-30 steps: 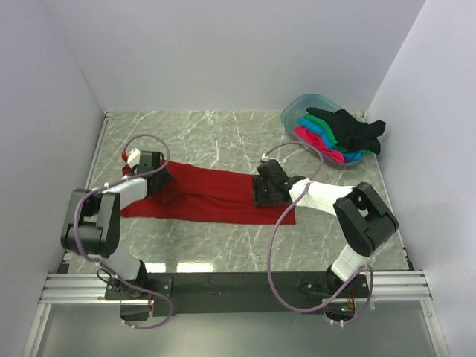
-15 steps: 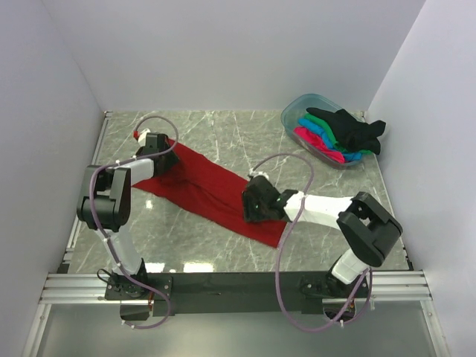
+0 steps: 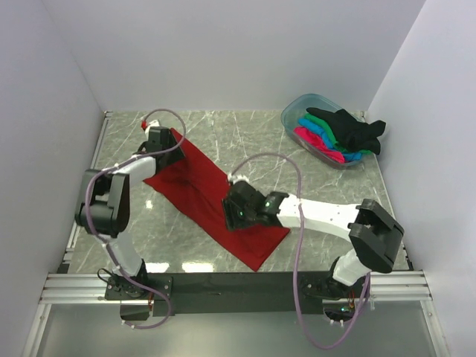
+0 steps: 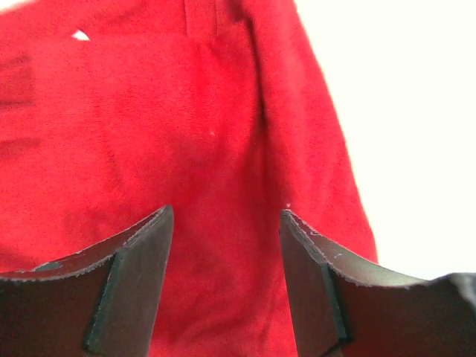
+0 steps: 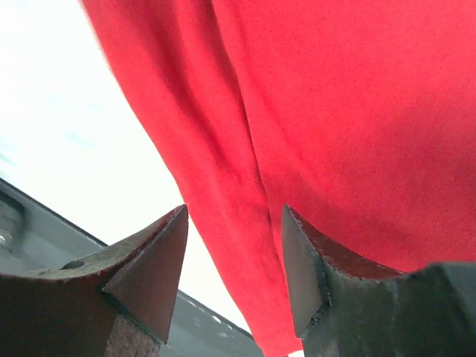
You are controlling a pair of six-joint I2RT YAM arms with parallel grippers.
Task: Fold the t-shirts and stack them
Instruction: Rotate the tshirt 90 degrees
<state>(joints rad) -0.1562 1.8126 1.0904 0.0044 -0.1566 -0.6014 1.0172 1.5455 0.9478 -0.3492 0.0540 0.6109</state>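
A dark red t-shirt (image 3: 204, 193), folded into a long strip, lies diagonally on the marble table from far left to near centre. My left gripper (image 3: 169, 141) hovers just above its far-left end. In the left wrist view its jaws (image 4: 225, 214) are apart with red cloth (image 4: 186, 111) spread below them. My right gripper (image 3: 232, 212) hovers above the strip's lower part. Its jaws (image 5: 234, 212) are also apart, with a folded edge of the cloth (image 5: 335, 111) running between them. The black (image 3: 351, 128), green (image 3: 320, 128) and pink (image 3: 316, 143) t-shirts lie in the tub.
The clear bluish tub (image 3: 291, 111) stands at the back right, with the black shirt draped over its rim. White walls close in the table on the left, back and right. The dark rail (image 3: 238, 282) with the arm bases runs along the near edge.
The red strip has swung from lying level to a diagonal. My left gripper went toward the back with its end; my right gripper went left and nearer with the other end.
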